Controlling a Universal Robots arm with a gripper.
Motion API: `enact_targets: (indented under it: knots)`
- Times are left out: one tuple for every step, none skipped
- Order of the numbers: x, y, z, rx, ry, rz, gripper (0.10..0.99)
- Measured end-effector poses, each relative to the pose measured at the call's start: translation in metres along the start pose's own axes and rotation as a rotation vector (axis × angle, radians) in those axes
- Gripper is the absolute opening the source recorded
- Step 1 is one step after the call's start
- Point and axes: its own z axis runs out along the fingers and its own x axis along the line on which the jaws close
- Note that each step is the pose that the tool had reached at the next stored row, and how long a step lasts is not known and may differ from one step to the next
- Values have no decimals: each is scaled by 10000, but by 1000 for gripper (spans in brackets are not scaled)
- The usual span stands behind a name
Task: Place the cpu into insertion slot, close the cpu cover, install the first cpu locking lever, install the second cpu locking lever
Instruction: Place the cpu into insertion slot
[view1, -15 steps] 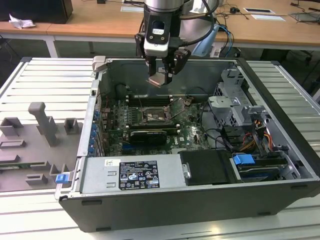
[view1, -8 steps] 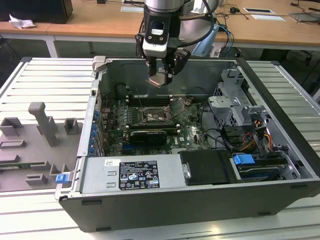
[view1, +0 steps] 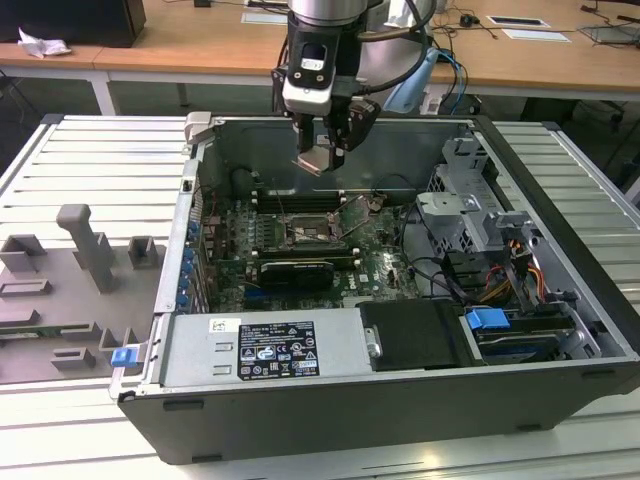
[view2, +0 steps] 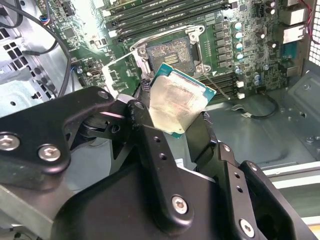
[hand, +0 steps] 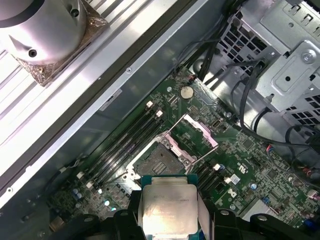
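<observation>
My gripper (view1: 325, 140) hangs above the open computer case (view1: 560, 290) and is shut on the cpu (view1: 318, 160), a flat square chip with a pale metal top. In the second wrist view the cpu (view2: 177, 102) (hand: 167, 207) sits tilted between the black fingers (view2: 145, 130) (hand: 207, 215). The insertion slot (view1: 312, 235) (view2: 172, 52) (hand: 160, 160) lies bare on the motherboard below and slightly ahead of the chip. The cpu cover (hand: 200, 131) (view2: 117, 75) stands swung open beside the slot. The chip is well clear of the board.
Memory slots (view1: 295, 198) run behind the socket and a graphics card (view1: 292, 270) lies in front of it. A power supply (view1: 265, 348), a drive cage (view1: 470, 215) with cables and the case walls surround the board. A grey fixture (view1: 85, 255) stands at the exterior view's left.
</observation>
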Motion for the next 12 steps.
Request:
enact_targets:
  knots:
    - [0, 0, 1, -1, -3, 34, 529]
    - [0, 0, 1, -1, -5, 62, 529]
    - [0, 0, 2, -2, -9, 108, 529]
    - [0, 0, 3, -3, -12, 137, 529]
    - [0, 0, 4, -3, -14, 167, 529]
    - [0, 0, 4, -4, -18, 207, 529]
    - [0, 0, 5, -4, -21, 239, 529]
    - [0, 0, 6, -5, -24, 277, 529]
    - [0, -1, 7, -6, -28, 311, 529]
    - [0, -1, 7, -6, -31, 357, 529]
    - [0, -1, 8, -7, -34, 381, 529]
    - [0, -1, 9, -8, -39, 442, 529]
